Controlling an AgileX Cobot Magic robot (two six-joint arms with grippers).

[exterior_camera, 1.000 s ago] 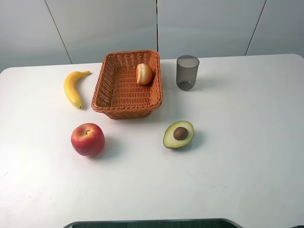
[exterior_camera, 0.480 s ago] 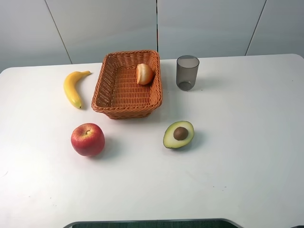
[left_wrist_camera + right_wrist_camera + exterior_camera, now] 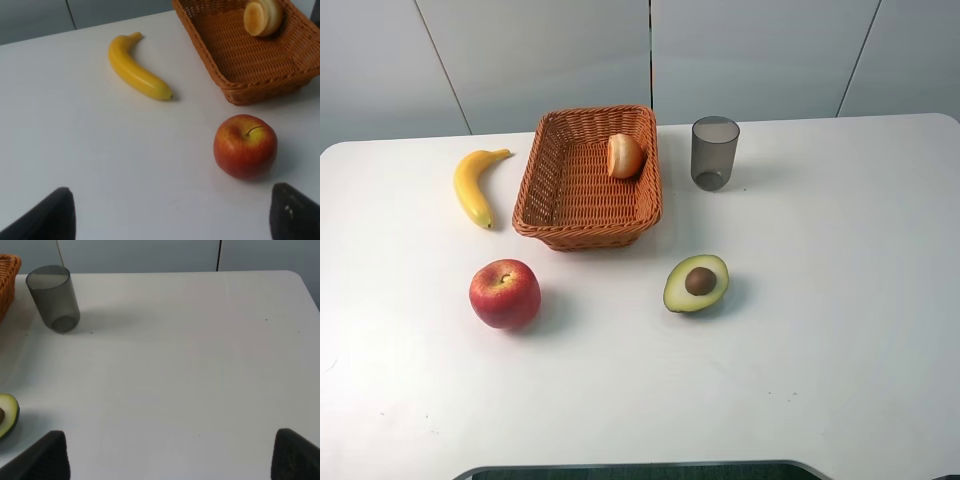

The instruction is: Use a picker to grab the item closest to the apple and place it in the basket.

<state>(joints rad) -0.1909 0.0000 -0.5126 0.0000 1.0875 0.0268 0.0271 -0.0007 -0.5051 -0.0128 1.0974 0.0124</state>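
The round orange-pink fruit point(image 3: 625, 156) with its cream side lies inside the woven orange-brown basket point(image 3: 582, 190), against the far right wall; the left wrist view shows the fruit point(image 3: 262, 16) in the basket point(image 3: 240, 55) too. The red apple point(image 3: 505, 293) sits on the table in front of the basket's left corner. No picker arm shows in the exterior high view. My left gripper point(image 3: 172, 220) is open, high over the table just short of the apple point(image 3: 245, 146). My right gripper point(image 3: 170, 460) is open over bare table, holding nothing.
A yellow banana point(image 3: 473, 184) lies left of the basket. A grey translucent cup point(image 3: 714, 152) stands right of it. A halved avocado point(image 3: 696, 283) with its pit rests in front of the basket's right corner. The white table runs on past the bottom of the picture.
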